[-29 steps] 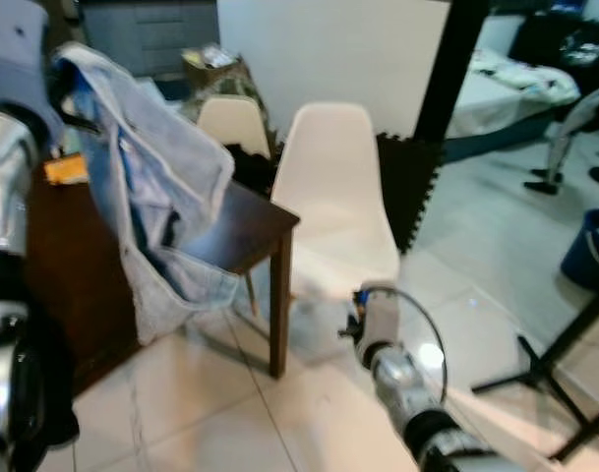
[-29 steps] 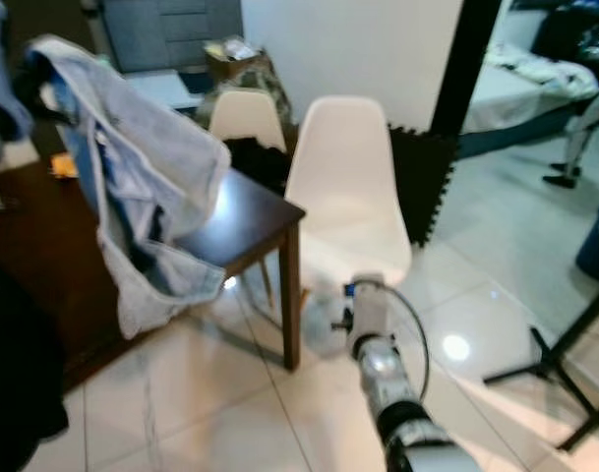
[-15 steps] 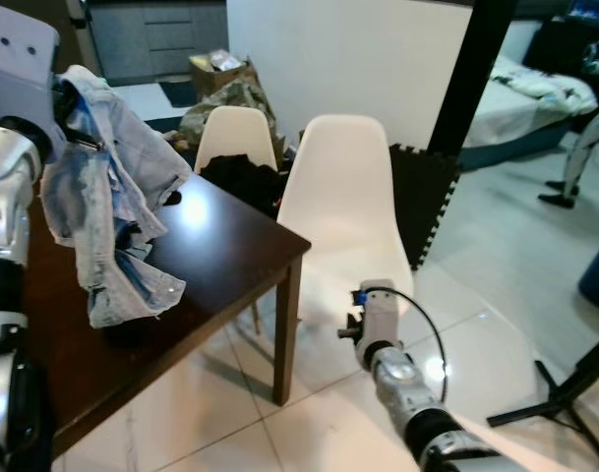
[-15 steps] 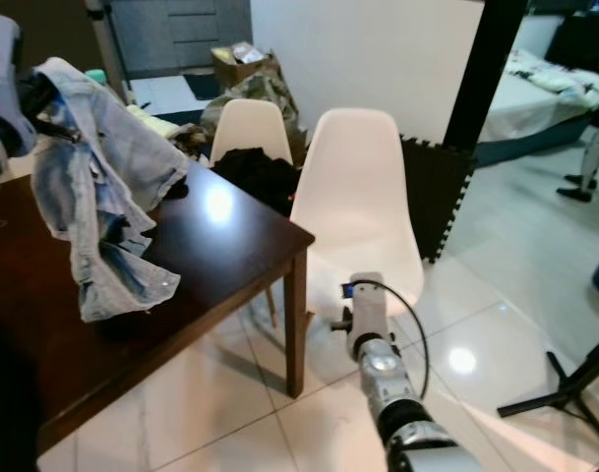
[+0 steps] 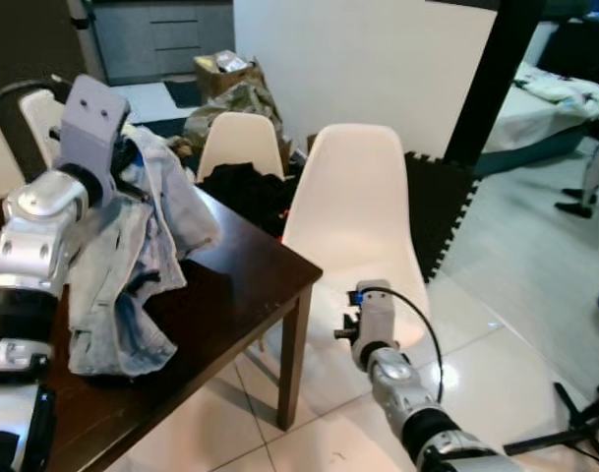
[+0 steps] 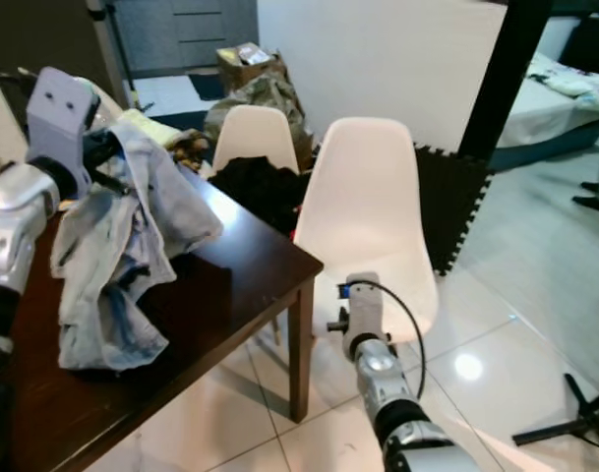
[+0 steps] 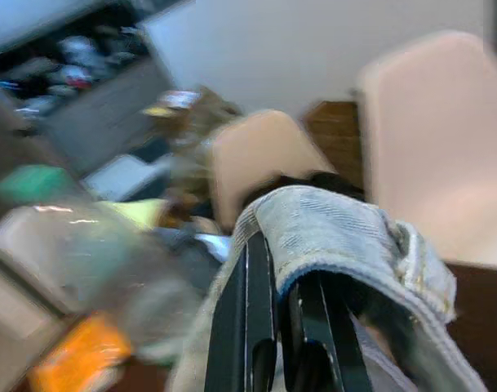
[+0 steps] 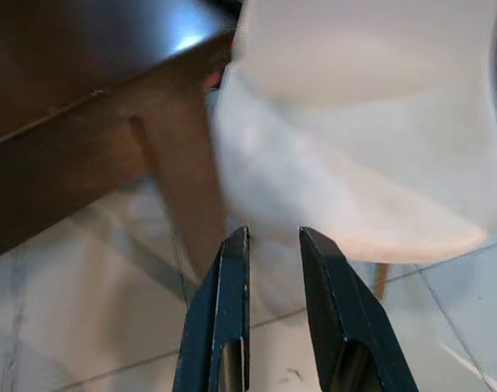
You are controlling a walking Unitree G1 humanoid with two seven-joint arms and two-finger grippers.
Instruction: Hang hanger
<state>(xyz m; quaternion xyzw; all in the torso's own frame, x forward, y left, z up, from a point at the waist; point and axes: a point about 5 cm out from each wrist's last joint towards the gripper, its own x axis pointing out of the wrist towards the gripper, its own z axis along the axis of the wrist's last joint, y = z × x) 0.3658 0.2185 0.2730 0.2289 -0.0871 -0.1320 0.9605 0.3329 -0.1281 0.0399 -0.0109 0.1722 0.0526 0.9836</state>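
Denim jacket [image 5: 132, 265] hangs from the left gripper [image 7: 285, 327], and its lower part lies in a heap on the dark wooden table [image 5: 250, 280]. In the left wrist view we see the two black fingers [image 7: 256, 318] pressed close together on the collar of the jacket, which folds over their tips. We cannot make out the hanger itself; if it is inside the cloth, it is hidden. The left arm [image 5: 38, 216] is raised above the left part of the table.

The right gripper [image 8: 272, 253] is held low, in front of the white chair [image 5: 353, 216] and just beside the table leg [image 5: 291, 369]. Its fingers [image 8: 228, 318] stand slightly apart with nothing between them. Behind the table we see a second white chair [image 5: 238, 143] with something black [image 5: 245, 182] on it. The floor [image 5: 515, 324] is of shiny pale tiles.
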